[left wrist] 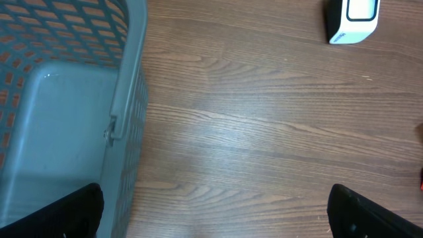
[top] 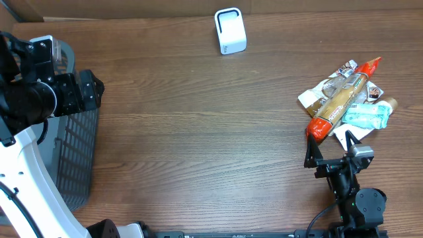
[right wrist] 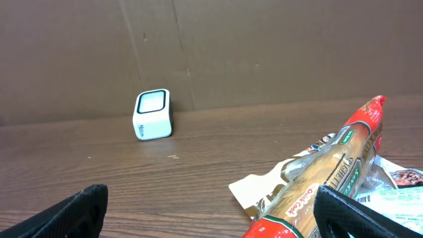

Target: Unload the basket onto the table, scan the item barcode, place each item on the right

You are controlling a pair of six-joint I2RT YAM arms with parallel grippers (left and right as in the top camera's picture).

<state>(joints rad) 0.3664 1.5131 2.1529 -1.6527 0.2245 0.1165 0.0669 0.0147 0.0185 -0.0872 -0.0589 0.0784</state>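
overhead: your right gripper (top: pixel 329 147) stood wide and empty. the spaghetti pack (top: pixel 342 99) lay just ahead of its fingertips, on top of other packets (top: pixel 367 116). your left gripper (top: pixel 89 92), also wide and empty, hung over the basket (top: pixel 76 152).

left wrist: the scanner (left wrist: pixel 352 20) sat well ahead, to the right.

right wrist: the pack lay just ahead, right of centre. it looked light, stiff, brittle and slick-wrapped, so the hold advised to you was across its mid-length.
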